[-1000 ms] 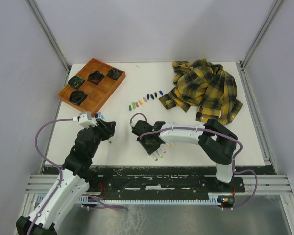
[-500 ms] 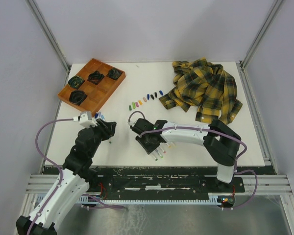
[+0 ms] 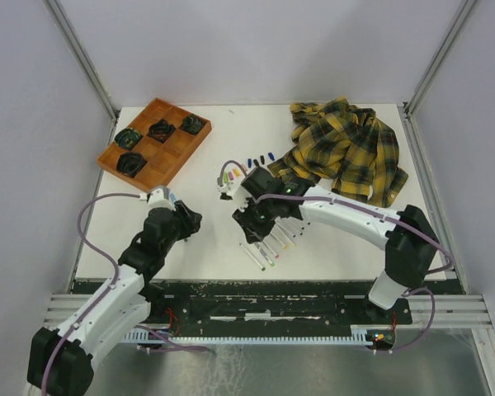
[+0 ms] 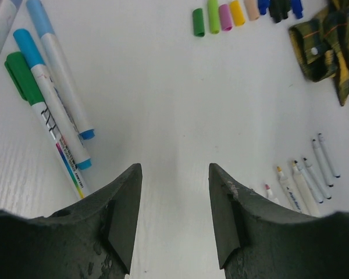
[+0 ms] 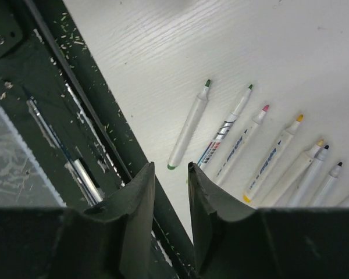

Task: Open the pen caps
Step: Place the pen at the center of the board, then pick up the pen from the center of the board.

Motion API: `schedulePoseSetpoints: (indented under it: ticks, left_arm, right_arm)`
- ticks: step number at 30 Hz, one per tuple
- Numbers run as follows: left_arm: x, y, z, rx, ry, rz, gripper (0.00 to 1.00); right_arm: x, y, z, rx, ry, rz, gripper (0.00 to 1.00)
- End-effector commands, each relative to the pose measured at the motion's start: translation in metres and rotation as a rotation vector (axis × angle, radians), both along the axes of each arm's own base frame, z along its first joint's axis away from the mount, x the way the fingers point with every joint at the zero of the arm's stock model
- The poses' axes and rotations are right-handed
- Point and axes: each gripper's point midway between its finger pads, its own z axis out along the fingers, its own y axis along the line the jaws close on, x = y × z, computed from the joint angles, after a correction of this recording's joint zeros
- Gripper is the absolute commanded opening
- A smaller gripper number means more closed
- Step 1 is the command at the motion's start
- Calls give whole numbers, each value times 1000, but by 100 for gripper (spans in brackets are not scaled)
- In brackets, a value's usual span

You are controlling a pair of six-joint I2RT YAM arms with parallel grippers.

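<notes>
Judging the job midway: pulled pen caps (image 4: 225, 16) lie rowed far ahead, capped markers (image 4: 49, 123) wait left of my left gripper (image 4: 173, 174), wide and empty; right gripper (image 5: 170, 168), narrow and empty, hovers over bared markers (image 5: 238, 135); next, grasp a capped barrel.

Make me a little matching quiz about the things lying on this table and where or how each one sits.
Things:
1. wooden tray
2. checked shirt
3. loose pen caps
4. uncapped pens

Descriptions:
A. lying side by side, coloured tips bare
B. at the far left
C. crumpled at the far right
D. a short colourful row at the back, in the middle

Pairs: 1-B, 2-C, 3-D, 4-A
</notes>
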Motion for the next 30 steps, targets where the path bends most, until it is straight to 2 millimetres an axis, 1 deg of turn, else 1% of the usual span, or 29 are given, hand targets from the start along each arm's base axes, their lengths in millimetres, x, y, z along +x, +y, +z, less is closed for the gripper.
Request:
schedulePoseSetpoints:
  ticks: [1,4,6,8,9,10,12,16,19,21,23,26,30]
  left_arm:
    - [16,3,2,40,0,30,56]
    - [25,8,-9,106,53,57,56]
    - [33,12,-17,156,100,77,56]
    - [40,18,-24,212,150,113,55]
    - [46,21,-25,237,171,132,54]
    - [50,24,-30,271,205,151,53]
    - [57,30,-32,322,239,188,51]
    - [71,37,-27,385,253,229,49]
    - [77,45,-23,424,248,272,48]
    - [79,56,-20,465,248,330,46]
    - [81,62,-21,485,254,356,45]
    - [86,64,-26,491,270,355,45]
    - [92,68,-37,508,308,355,44]
  right_arm:
    - [-13,-14,45,189,37,233,38]
    - [-15,-25,58,240,33,278,42]
    - [-13,-32,65,258,8,288,44]
    - [-10,-38,73,276,-16,285,45]
    - [-9,-40,75,282,-24,281,46]
    - [-7,-42,78,290,-33,278,46]
    - [-4,-46,81,298,-43,266,46]
    - [-1,-49,81,307,-30,248,46]
    - [0,-48,80,306,-21,243,47]
    - [1,-48,79,305,-20,240,47]
    - [2,-49,80,303,-24,237,47]
    - [2,-49,79,303,-22,234,47]
    - [2,-49,78,303,-15,233,47]
